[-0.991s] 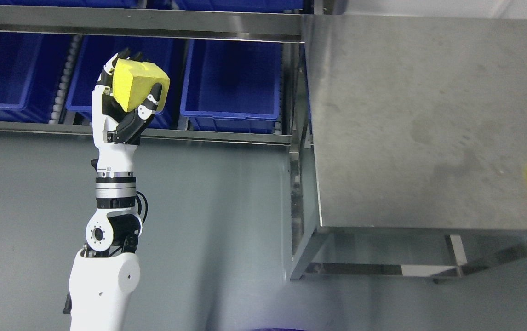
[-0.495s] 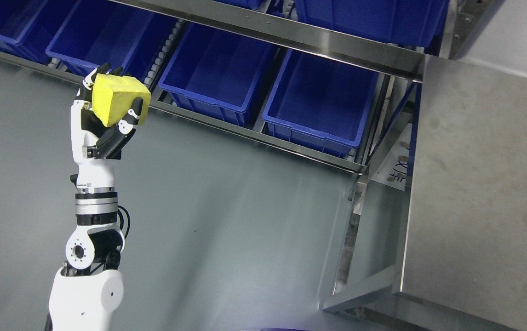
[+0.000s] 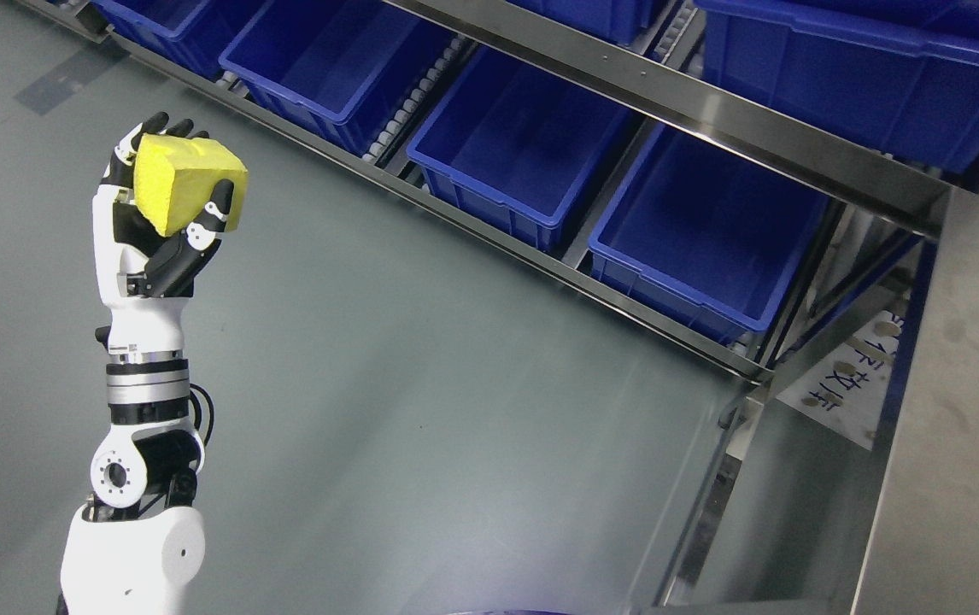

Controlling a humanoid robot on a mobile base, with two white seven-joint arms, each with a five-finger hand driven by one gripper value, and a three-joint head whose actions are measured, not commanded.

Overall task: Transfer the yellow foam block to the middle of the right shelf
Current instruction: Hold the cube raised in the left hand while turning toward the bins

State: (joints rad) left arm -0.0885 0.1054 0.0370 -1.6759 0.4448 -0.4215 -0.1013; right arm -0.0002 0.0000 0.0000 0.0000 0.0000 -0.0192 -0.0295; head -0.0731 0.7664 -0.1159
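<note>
The left robot hand point(image 3: 152, 222) is raised upright, fingers curled around the yellow foam block point(image 3: 184, 182) — gripping it. Block and hand hang over the grey floor, well left of the shelf point(image 3: 669, 102) with its blue bins point(image 3: 515, 154).

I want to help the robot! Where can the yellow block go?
The blue bins on the shelf look empty, but the steel table at right has another yellow block on it. The left hand grips the yellow foam block over bare floor.
</note>
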